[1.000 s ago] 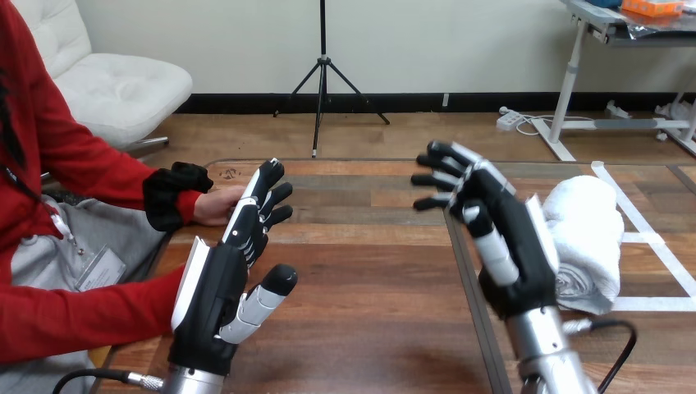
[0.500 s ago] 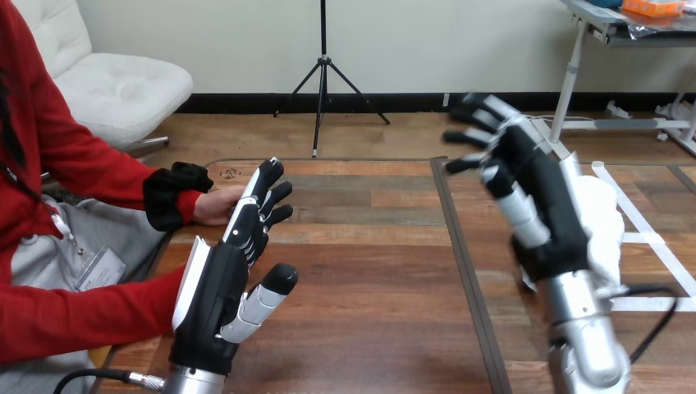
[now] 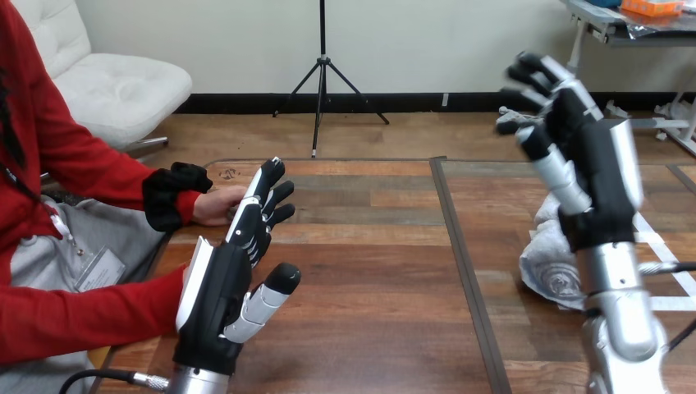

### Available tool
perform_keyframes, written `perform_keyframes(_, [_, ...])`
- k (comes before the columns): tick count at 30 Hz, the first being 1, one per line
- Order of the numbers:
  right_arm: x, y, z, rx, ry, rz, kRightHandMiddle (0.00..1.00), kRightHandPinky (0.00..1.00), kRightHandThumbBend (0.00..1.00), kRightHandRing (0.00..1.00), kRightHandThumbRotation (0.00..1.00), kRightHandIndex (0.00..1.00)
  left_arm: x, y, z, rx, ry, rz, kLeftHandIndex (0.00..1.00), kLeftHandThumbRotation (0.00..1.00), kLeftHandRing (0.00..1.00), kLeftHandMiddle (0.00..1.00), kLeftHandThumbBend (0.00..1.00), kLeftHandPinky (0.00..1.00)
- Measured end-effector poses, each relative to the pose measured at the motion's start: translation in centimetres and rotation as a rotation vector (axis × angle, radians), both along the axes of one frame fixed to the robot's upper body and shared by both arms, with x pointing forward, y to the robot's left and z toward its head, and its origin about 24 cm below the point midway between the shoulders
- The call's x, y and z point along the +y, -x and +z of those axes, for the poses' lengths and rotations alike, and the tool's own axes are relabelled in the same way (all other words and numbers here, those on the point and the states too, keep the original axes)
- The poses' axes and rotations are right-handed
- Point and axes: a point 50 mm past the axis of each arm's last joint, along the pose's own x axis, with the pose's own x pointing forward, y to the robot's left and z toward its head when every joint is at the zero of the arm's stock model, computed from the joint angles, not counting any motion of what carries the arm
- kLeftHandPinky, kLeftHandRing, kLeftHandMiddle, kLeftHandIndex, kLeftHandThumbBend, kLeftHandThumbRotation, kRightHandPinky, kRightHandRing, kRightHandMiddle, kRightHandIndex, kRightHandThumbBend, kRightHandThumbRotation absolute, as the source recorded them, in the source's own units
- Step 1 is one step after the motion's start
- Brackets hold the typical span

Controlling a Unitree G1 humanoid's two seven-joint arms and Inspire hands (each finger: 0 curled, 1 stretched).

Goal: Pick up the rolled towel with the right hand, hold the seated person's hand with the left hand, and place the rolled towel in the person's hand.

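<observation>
Head view: R hand high, fingers spread, empty.
Fluffy white rolled towel on wood-grain worktop, 4 o'clock; L hand, 8 o'clock, fingers straight, beside person's hand.

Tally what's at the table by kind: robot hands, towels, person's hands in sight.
Robot hands: 2, left hand and right hand
Rolled towel: 1
Person's hand: 1
Total: 4
</observation>
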Motion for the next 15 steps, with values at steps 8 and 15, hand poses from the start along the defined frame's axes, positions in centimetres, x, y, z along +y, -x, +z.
perform_keyframes(8, [-1.1, -0.5, 0.8, 0.023, 0.034, -0.104, 0.88, 0.79, 1.00, 0.88, 0.79, 0.89, -0.3, 0.0, 0.0, -0.001, 0.002, -0.001, 0.97, 0.90, 0.93, 0.97, 1.00, 0.88])
perform_keyframes(15, [-2.3, -1.1, 1.4, 0.091, 0.078, -0.200, 0.92, 0.89, 1.00, 0.94, 0.80, 0.94, -0.4, 0.0, 0.0, -0.006, -0.002, -0.005, 0.97, 0.90, 0.93, 0.97, 1.00, 0.88])
